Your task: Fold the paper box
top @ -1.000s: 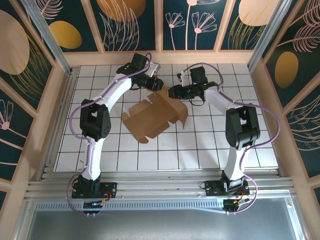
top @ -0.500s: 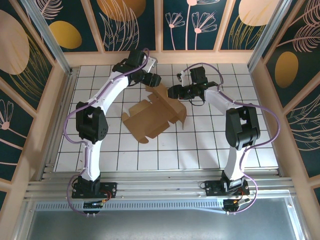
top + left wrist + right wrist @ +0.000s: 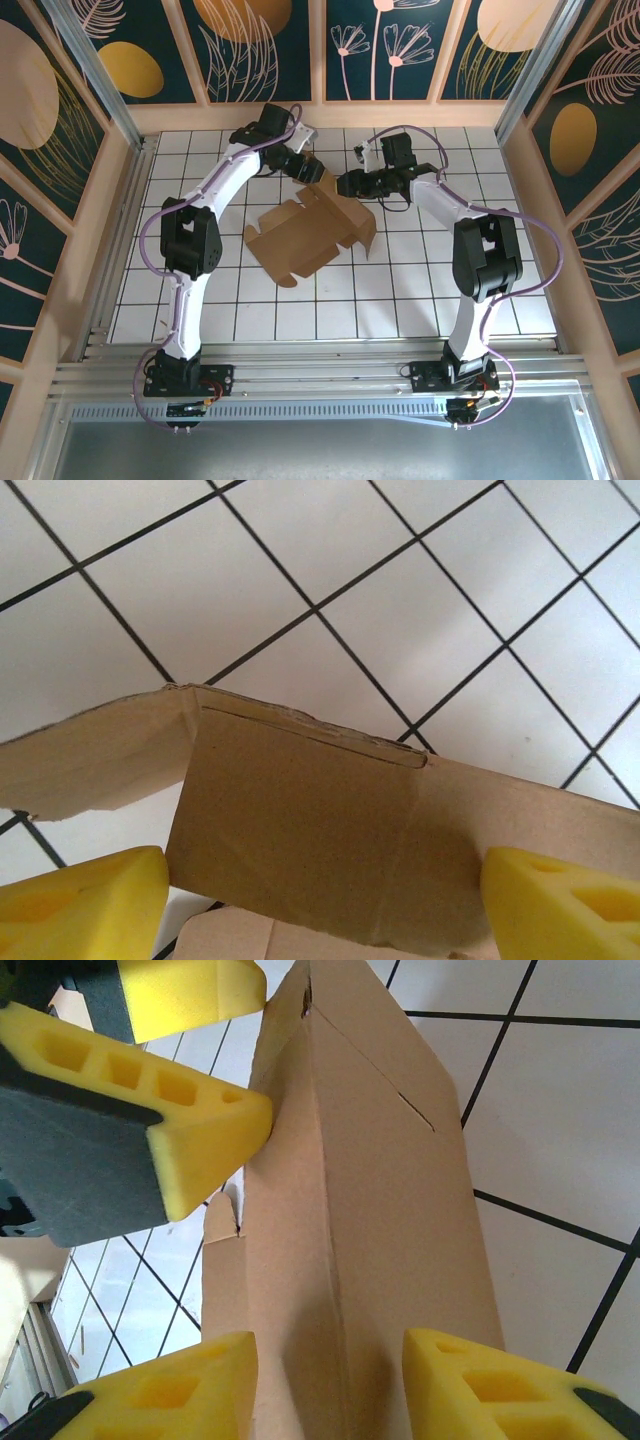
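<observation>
White tiled table (image 3: 420, 290) is giving you plenty of bare room on the near side and both flanks, but the wooden surround (image 3: 320, 118) is running close behind both wrists, so you are working with little slack at the far side. Brown paper box (image 3: 290, 240) is lying mid-table, mostly flat, with its far-right wall (image 3: 370, 1210) standing up between the two arms. Right gripper (image 3: 347, 186) is sitting partly closed, its pads (image 3: 170, 1390) still apart with that upright wall between them, so it is not yet holding the box there. Left gripper (image 3: 305, 168) is standing wide and gripping nothing, its fingers straddling a flap (image 3: 300, 830) at the wall's far end. One left pad (image 3: 200, 1125) is touching the wall's edge in the right wrist view. Risks, as I'm judging them: if you are pushing that left pad in while the right is clamping, the wall is likely buckling or creasing off its score line. If the right is letting go early, the wall is probably springing back flat. A sideways shove is likely dragging the whole light sheet across the tiles. Both sets of pads are crowding that one corner, so a finger clash is possible. Small slit (image 3: 417, 1112) near the wall's top is looking tear-prone if a fingertip is catching it.
</observation>
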